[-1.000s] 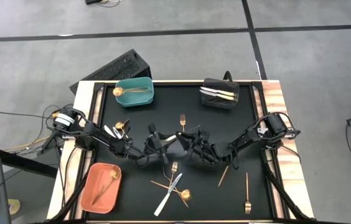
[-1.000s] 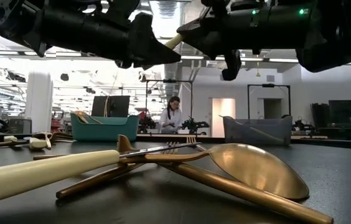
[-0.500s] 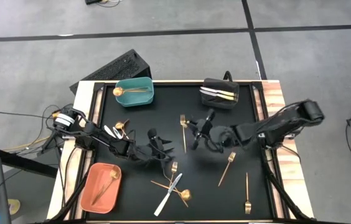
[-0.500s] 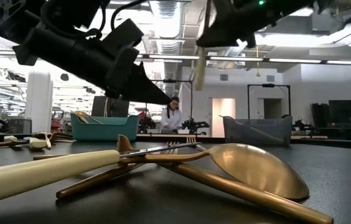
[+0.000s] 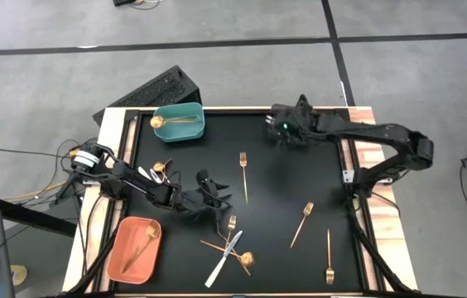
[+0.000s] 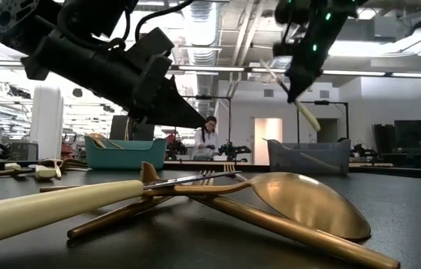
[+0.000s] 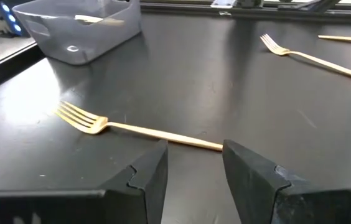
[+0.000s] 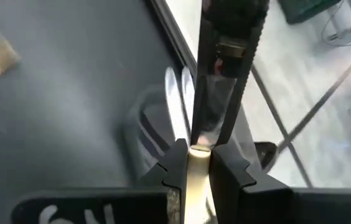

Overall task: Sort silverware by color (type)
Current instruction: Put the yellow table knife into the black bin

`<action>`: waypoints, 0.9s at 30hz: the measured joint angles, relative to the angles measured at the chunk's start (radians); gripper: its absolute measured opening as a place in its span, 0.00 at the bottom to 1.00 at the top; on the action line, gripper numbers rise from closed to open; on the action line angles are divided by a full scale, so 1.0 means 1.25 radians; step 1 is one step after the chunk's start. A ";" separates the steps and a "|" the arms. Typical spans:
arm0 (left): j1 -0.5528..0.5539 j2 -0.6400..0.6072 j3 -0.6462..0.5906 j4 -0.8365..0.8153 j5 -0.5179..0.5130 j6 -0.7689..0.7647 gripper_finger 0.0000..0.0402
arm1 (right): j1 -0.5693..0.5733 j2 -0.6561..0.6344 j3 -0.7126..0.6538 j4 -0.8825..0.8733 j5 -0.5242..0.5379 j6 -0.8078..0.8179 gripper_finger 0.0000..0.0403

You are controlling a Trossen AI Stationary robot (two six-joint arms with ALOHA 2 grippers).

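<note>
From above, the right end effector [image 5: 286,130] is hanging over the black bin [image 5: 301,132] at the far right corner of the surface [image 5: 275,190], while the left end effector [image 5: 215,201] is sitting low near the middle, just beside a gold fork [image 5: 243,174]. More silverware is lying loose: a crossed heap [image 5: 232,248] near the front edge, two more gold forks to the right, and pieces already resting in the teal bin [image 5: 178,122] and orange bin [image 5: 133,248]. From table height, the right end effector [image 6: 298,84] is carrying a cream-handled knife [image 6: 304,112] tilted downward above the grey-looking bin [image 6: 309,156]; a person is standing far off in the room behind. Through the left wrist camera, the fingers [image 7: 147,177] are standing apart with the thin gold fork [image 7: 135,127] lying flat just ahead of them. Through the right wrist camera, the fingers [image 8: 174,165] are clamping the pale handle [image 8: 196,171] over the bin holding white-handled pieces [image 8: 175,112]. These pieces look light, stiff and slick, so I would guess the slim shaft, gripped crosswise near its middle, is the safest hold.
</note>
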 joint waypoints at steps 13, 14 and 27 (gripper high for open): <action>-0.003 0.000 0.000 -0.006 0.002 -0.022 0.35 | -0.216 0.179 0.000 0.004 -0.060 -0.178 0.20; -0.003 0.000 0.000 -0.006 0.002 -0.022 0.35 | -0.222 0.190 0.000 0.009 -0.060 -0.186 0.20; -0.003 -0.001 0.000 -0.014 0.002 -0.023 0.35 | -0.228 0.261 0.000 0.018 -0.052 -0.199 0.27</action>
